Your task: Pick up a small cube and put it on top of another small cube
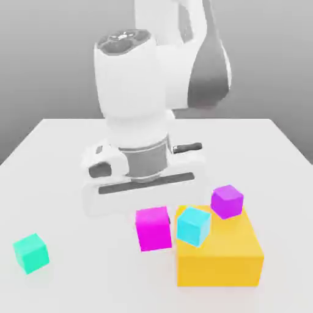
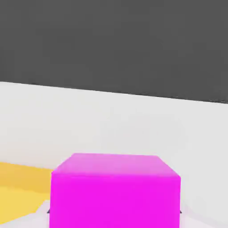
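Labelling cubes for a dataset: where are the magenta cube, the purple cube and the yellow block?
magenta cube point(image 1: 153, 228), exterior view, front face.
purple cube point(image 1: 227, 201), exterior view, middle.
yellow block point(image 1: 220, 266), exterior view, front face.

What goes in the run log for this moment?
arm: low over table | magenta cube: beneath hand, beside yellow block | cyan cube, purple cube: on block | teal cube: apart | stack: not yet

I read no text, label, brand, number or sign on any surface; all faces were plain.
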`<state>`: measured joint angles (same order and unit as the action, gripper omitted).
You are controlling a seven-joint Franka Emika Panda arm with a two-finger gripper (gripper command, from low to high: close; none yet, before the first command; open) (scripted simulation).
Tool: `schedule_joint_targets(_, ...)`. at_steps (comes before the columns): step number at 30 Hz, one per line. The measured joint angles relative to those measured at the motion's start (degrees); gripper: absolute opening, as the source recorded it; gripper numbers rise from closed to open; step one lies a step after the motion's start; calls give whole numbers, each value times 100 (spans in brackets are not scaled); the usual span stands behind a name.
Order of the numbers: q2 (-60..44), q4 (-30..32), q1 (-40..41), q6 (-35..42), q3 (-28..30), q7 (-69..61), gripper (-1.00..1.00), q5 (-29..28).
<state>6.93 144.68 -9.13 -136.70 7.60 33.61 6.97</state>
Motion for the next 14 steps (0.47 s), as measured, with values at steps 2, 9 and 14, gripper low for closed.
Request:
schedule_joint_targets(2,415,323,-62,54,-216,315,-100,-205)
schedule_joint_targets(9,848,1191,-170,-447,-801,1003,-100,-641)
schedule_joint_targets(14,504,1314,-155,-916,-830,1012,100,-647)
